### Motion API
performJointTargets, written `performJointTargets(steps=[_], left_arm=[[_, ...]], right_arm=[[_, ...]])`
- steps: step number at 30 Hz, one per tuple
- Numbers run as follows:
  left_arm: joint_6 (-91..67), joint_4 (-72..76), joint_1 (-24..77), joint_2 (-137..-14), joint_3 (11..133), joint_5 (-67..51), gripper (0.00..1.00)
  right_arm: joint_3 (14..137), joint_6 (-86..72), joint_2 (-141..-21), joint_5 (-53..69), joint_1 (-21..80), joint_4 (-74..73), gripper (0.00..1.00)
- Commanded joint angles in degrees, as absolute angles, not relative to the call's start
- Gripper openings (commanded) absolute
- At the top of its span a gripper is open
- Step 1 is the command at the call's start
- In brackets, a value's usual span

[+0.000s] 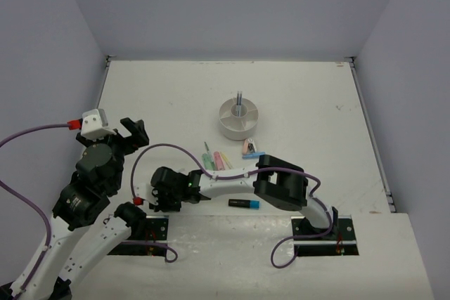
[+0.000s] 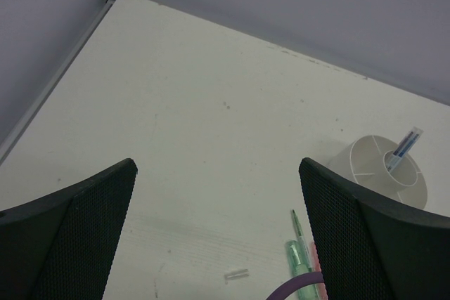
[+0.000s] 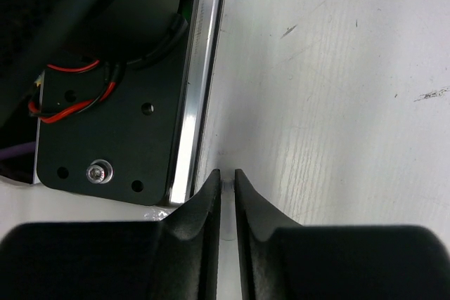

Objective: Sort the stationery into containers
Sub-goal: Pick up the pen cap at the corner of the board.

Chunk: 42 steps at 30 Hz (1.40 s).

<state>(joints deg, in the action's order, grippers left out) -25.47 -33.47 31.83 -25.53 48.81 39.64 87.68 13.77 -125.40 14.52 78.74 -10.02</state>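
My right gripper (image 1: 156, 199) reaches across to the table's near left edge, beside the left arm's base plate (image 3: 105, 131). Its jaws (image 3: 226, 173) are closed to a narrow slit on a small pale eraser (image 3: 226, 186), which rests on the table. The round white organiser (image 1: 239, 119) (image 2: 383, 173) stands mid-table with a thin pen (image 1: 239, 100) in its central cup. Green and pink markers (image 1: 213, 159), a pink and blue item (image 1: 251, 148) and a blue highlighter (image 1: 244, 204) lie in front of it. My left gripper (image 1: 131, 134) (image 2: 218, 166) hangs wide open over the left side, holding nothing.
A mint marker (image 2: 299, 258) and a thin green pen (image 2: 297, 226) lie in the left wrist view, with a small clear piece (image 2: 237, 274) to their left. A purple cable (image 1: 172, 149) loops over the right arm. Grey walls enclose the table on three sides.
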Motion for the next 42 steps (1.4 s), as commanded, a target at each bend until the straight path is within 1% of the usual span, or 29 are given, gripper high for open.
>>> performJointTargets(steps=[1,3,4,6,8,11,15,23,27,30,32,35,41,42], left_arm=[[-24.96,-31.03,31.46,-24.87,47.9,40.05,1.0],[-24.96,-31.03,31.46,-24.87,47.9,39.99,1.0],[-24.94,-31.03,31.46,-24.88,47.9,39.97,1.0],[-24.79,-31.11,31.46,-24.97,47.9,39.82,1.0],[-24.76,-30.94,31.46,-25.16,47.99,39.79,1.0],[-24.7,-30.85,31.46,-25.22,47.99,39.64,1.0],[-24.61,-30.77,31.46,-25.05,47.99,39.64,1.0],[-24.45,-30.69,31.46,-24.54,47.92,39.75,1.0],[-24.43,-30.72,31.46,-24.17,47.9,39.77,1.0],[-24.35,-30.59,31.46,-23.83,47.86,39.85,1.0],[-24.35,-30.56,31.49,-23.64,47.81,39.82,1.0],[-24.27,-30.51,31.46,-23.66,47.81,39.81,1.0],[-24.52,-31.02,31.46,-24.17,48.07,39.99,1.0],[-24.61,-31.37,31.46,-24.34,48.34,40.08,1.0]], right_arm=[[87.88,12.76,-127.52,12.54,77.88,-13.04,0.06],[87.72,12.05,-127.32,12.52,77.44,-13.16,0.07],[87.68,11.98,-127.14,12.61,77.4,-13.49,0.09],[87.37,11.35,-126.74,12.22,77.08,-14.0,0.18],[87.36,11.45,-126.56,12.11,77.08,-14.77,0.23],[87.52,11.6,-126.56,11.87,77.08,-15.92,0.26],[87.98,11.78,-127.0,11.39,77.08,-17.36,0.26],[88.35,11.85,-126.69,9.58,77.24,-20.13,0.23],[88.92,12.04,-127.05,9.22,77.34,-20.85,0.18],[89.3,12.17,-127.44,8.96,77.68,-21.48,0.17],[89.21,12.19,-127.53,8.99,77.87,-21.38,0.13],[88.88,11.82,-127.38,8.79,77.88,-20.8,0.0],[82.62,7.4,-120.32,3.44,76.83,-13.3,0.0],[79.67,5.04,-115.73,4.29,75.34,-10.5,0.0]])
